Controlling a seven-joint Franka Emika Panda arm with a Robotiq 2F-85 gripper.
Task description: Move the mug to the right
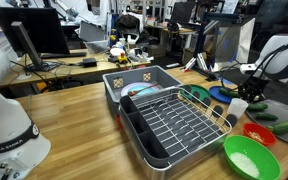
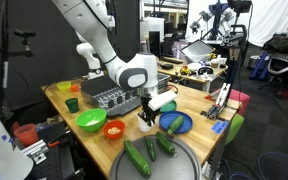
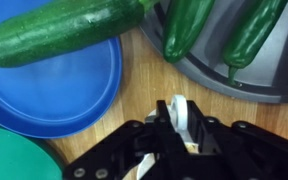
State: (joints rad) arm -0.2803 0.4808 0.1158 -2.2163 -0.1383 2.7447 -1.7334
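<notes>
exterior view: low, close to tabletop [image 1: 74,108], faces across dish rack [image 1: 174,120] toward desks | exterior view: farther back, higher, whole tabletop, arm [image 2: 94,40] mid-frame | wrist view: straight down, very near, end effector [image 3: 179,128] at bottom edge | shared: both exterior views show dish rack, green bowl [image 1: 246,157]; blue plate [image 3: 74,90] in all three

We log the table [image 1: 74,110] as wood, grain visible, satin finish. The dish rack [image 1: 179,118] is bright metal wire. The blue plate [image 3: 64,90] looks like smooth, glossy plastic. The mug [image 3: 181,118] is smooth white, faintly glossy.
</notes>
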